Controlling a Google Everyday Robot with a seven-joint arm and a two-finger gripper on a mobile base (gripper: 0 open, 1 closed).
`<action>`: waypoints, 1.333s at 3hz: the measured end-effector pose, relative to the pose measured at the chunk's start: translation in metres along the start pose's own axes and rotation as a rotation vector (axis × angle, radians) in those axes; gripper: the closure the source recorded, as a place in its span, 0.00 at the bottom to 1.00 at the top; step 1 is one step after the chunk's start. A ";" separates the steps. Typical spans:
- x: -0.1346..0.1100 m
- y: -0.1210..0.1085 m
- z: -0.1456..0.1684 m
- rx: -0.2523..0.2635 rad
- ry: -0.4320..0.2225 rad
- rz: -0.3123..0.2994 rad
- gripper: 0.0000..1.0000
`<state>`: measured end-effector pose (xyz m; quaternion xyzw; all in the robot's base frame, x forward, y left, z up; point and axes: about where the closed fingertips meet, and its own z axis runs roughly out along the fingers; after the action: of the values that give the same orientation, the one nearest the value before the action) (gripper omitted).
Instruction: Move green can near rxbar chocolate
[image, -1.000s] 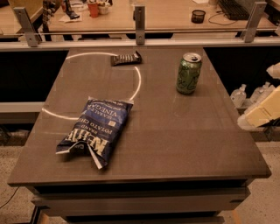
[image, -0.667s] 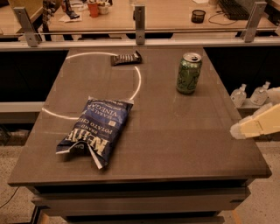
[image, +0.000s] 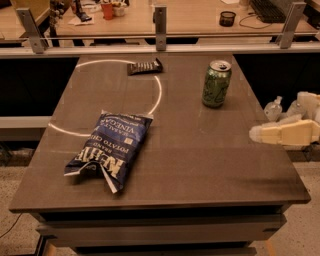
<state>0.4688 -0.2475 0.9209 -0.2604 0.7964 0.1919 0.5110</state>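
Note:
The green can (image: 216, 84) stands upright on the far right part of the dark table (image: 210, 165); it has dark markings and a silver top. The rxbar chocolate (image: 144, 66), a small flat dark wrapper, lies near the table's far edge, left of the can. My gripper (image: 261, 134) is a pale cream shape reaching in from the right, over the table's right edge. It points left, sits nearer to me than the can and to its right, and is well apart from it. It holds nothing I can see.
A large blue-and-white potato chip bag (image: 111, 147) lies on the table's left front part. A metal rail with posts (image: 160, 22) runs behind the table. Pale bottles (image: 274, 109) stand off the right edge. A white arc (image: 156, 95) is marked on the tabletop.
My gripper has moved left and lower, from beside the table's right edge to over it. The can, bar and chip bag have not moved.

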 end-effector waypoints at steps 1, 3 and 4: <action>-0.023 -0.016 0.009 0.062 -0.122 -0.019 0.00; -0.020 -0.036 0.043 0.125 -0.202 0.022 0.00; -0.022 -0.038 0.045 0.136 -0.208 0.022 0.00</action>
<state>0.5319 -0.2473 0.9209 -0.1950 0.7532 0.1688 0.6051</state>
